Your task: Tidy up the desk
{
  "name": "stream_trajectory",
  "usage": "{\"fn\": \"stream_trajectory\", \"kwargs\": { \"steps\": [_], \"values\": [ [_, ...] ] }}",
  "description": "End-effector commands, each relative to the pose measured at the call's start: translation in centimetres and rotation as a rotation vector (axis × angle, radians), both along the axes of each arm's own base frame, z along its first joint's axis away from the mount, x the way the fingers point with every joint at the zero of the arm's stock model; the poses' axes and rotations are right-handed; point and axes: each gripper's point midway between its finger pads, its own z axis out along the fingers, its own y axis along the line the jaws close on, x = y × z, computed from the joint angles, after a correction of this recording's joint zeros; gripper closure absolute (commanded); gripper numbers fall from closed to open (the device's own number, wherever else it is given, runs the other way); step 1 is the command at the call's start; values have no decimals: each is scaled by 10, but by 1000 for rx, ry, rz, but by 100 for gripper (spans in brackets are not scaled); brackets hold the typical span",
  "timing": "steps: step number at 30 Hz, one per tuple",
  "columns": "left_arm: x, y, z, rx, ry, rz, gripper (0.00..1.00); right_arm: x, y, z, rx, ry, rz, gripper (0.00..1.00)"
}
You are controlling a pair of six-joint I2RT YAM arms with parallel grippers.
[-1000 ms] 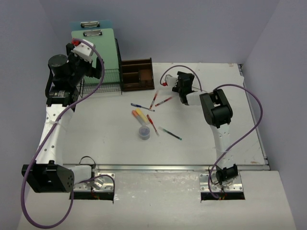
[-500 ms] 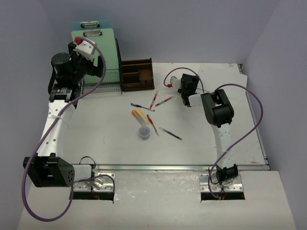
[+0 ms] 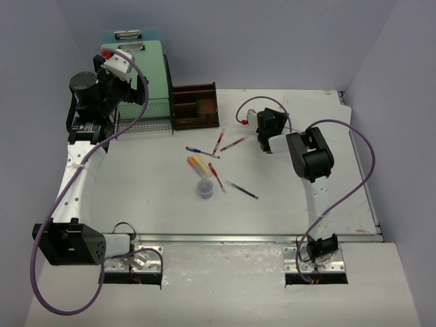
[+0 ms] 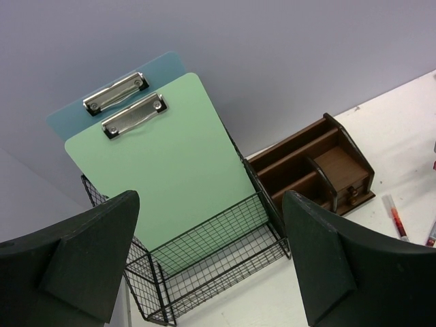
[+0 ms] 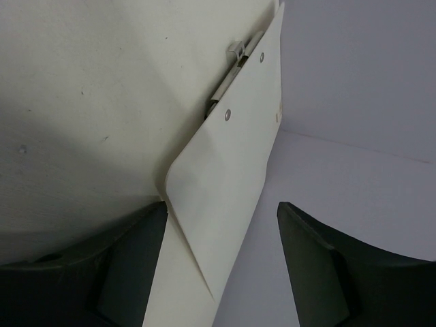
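Left gripper point(image 4: 210, 201) spread wide, empty, raised before green clipboard point(image 4: 163, 170) standing in wire rack point(image 4: 204, 266). Right gripper point(image 5: 221, 208) parted, straddling corner of white clipboard point(image 5: 235, 170) on desk point(image 3: 136, 184); contact unclear. Desk spans beneath both arms, pens point(image 3: 204, 167) scattered mid-surface.

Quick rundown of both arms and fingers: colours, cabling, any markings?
Both arms match: left arm and right arm have white links, black joint housings, a purple cable looping along each. The fingers are matte black, blocky wedges. Left wrist carries a white camera block with a red bit. No readable markings.
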Motion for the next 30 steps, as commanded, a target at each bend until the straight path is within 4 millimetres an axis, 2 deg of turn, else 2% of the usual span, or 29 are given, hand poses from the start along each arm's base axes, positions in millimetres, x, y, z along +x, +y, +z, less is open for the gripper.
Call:
{"fn": "stream_trajectory", "kwargs": {
  "steps": [1,3,10,13,15,16,18,23,25,27,30],
  "values": [
    [-1,-2,33,-8,-87,-10,16,-54,-13,-108,-1,344,-19,33],
    [-1,-2,33,-7,-86,-8,16,-45,-11,-109,-7,335,-9,38],
    [-2,-2,36,-4,-94,-8,15,-32,-11,-113,-40,330,25,58],
    [-3,-1,36,-4,-95,-7,15,-29,-13,-113,-56,330,31,83],
    [-4,-1,38,-4,-98,-5,15,-30,-13,-112,-60,332,29,96],
    [-5,-1,37,-3,-97,-4,14,-32,-14,-112,-61,339,27,100],
    [-9,-2,39,0,-103,-9,14,-39,-16,-106,-58,340,25,100],
    [-19,-5,42,7,-110,-27,10,-58,-15,-65,-18,292,42,100],
    [-24,-9,44,2,-112,-45,8,-71,-15,-50,13,294,54,100],
    [-28,-13,43,-3,-108,-66,8,-73,-12,-20,49,257,65,100],
    [-37,-20,41,-17,-104,-100,8,-88,-9,28,114,218,71,100]
  ]
}}
